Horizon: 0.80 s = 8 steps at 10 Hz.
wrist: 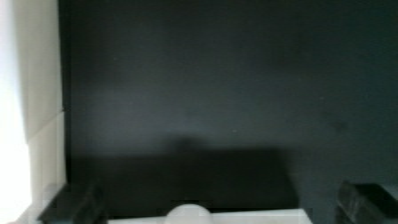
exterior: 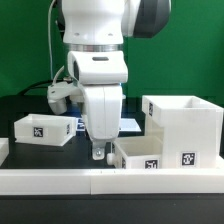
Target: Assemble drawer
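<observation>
The tall white casing [exterior: 185,125] stands at the exterior view's right with a tag on its front. One small tray [exterior: 140,157] lies just in front of it to the left, and a second tray [exterior: 45,128] sits at the exterior view's left. My gripper [exterior: 98,153] points down, low over the black table at the near tray's left end. In the wrist view the gripper [wrist: 217,205] is open, with its dark fingers [wrist: 71,205] wide apart. A white tray edge with a rounded bump [wrist: 187,213] lies between the fingers, touching neither.
The low white border wall [exterior: 110,181] runs along the front of the table. A green backdrop stands behind. A flat board [exterior: 131,125] lies behind the arm. A white surface [wrist: 18,100] fills one side of the wrist view.
</observation>
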Available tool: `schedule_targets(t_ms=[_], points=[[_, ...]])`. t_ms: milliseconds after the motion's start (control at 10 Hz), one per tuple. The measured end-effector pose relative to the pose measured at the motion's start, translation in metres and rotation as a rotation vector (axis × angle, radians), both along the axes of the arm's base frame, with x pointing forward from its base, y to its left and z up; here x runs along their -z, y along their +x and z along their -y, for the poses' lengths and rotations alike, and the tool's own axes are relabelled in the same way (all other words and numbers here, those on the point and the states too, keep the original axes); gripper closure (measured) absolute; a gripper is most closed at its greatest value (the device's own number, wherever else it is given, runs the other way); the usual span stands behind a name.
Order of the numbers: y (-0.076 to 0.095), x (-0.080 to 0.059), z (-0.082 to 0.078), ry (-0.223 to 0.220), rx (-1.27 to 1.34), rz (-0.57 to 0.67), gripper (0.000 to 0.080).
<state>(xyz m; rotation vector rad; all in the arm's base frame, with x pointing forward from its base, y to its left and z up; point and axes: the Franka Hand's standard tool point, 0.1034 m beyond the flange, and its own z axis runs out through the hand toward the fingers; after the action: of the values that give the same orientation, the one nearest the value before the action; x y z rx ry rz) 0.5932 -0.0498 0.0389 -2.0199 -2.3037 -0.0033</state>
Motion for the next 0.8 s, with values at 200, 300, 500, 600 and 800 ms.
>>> schedule_targets(t_ms=[200,300,500,600,800], points=[[0.003,0.009,0.002,0.082,0.022,-0.052,0.0151],[0.007,0.013,0.002,0.102,0.025,-0.057,0.0151],[0.005,0.020,-0.002,0.193,0.063,-0.088,0.0151],[0.004,0.023,-0.005,0.199,0.084,-0.087,0.0151],[0.000,0.026,-0.022,0.204,0.084,-0.078,0.0151]])
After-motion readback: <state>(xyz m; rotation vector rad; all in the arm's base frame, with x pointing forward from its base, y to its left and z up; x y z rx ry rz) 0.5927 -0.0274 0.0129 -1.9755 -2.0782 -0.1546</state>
